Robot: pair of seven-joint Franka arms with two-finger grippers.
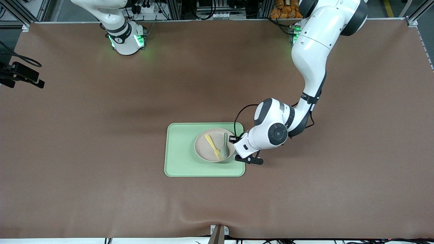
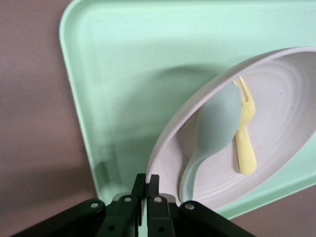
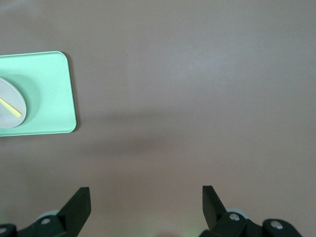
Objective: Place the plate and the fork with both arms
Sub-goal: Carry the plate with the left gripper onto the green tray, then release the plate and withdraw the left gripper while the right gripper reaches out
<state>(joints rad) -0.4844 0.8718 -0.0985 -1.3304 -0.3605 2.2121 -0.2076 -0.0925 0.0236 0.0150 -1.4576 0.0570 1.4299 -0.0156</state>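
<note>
The beige-pink plate lies in the light-green tray, toward the left arm's end of it. The pale-yellow fork lies in the plate beside a grey-green spoon. My left gripper is shut on the plate's rim, which stands between its fingers in the left wrist view. There the plate looks tilted, its gripped edge a little off the tray, with the fork and the spoon inside. My right gripper is open, empty, and waits over bare table.
The brown table cover surrounds the tray. The right wrist view shows the tray and the plate some way off. The right arm's hand is at the left edge of the front view. The black thing there is my right gripper.
</note>
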